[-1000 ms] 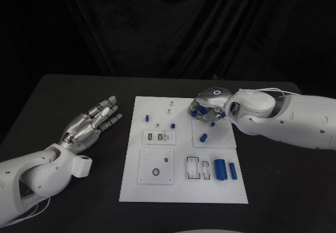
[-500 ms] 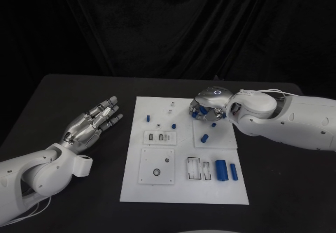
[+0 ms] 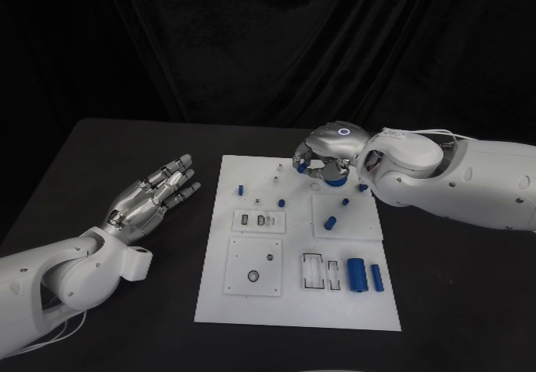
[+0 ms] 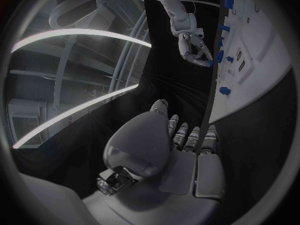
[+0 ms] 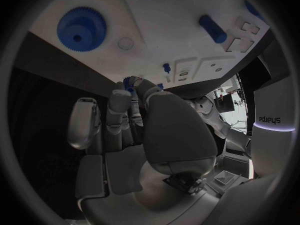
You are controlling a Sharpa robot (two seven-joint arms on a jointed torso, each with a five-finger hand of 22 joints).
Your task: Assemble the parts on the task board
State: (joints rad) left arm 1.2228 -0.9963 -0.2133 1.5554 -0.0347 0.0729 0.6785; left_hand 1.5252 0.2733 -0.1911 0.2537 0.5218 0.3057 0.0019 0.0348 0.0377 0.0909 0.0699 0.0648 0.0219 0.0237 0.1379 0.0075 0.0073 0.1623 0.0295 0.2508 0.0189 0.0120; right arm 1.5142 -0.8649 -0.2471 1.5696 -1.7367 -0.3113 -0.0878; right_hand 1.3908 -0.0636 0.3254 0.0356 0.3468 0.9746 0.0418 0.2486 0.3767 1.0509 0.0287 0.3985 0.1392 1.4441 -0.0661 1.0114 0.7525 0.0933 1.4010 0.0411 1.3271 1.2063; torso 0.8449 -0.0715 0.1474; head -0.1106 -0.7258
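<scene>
Black cloth hangs behind a black counter (image 3: pixel 123 155), and on the counter's middle lies the white task board (image 3: pixel 296 302), a long plate with several recessed plates and slots set in it. Small blue parts are spread across it: a short blue pin (image 3: pixel 240 188) near the far left corner, a small blue piece (image 3: pixel 282 202) just beyond the two-slot plate (image 3: pixel 259 221), a tilted blue peg (image 3: pixel 331 223) on the square plate toward the right, and a thick blue cylinder (image 3: pixel 356 274) with a thinner blue rod (image 3: pixel 378 277) just beside it near the right edge. The left hand (image 3: pixel 151 200) hovers over bare counter to the left of the board, well apart from it, palm tilted down and fingers held straight, holding nothing. The right hand (image 3: pixel 326 159) hangs over the board's far right corner with its fingers curled downward; in the right wrist view a small blue toothed part (image 5: pixel 129 80) sits right at its fingertips (image 5: pixel 142 85), pinched there as far as can be seen. That same view shows a large blue gear (image 5: pixel 81 29) lying flat on the board beyond the hand, clear of the fingers.
</scene>
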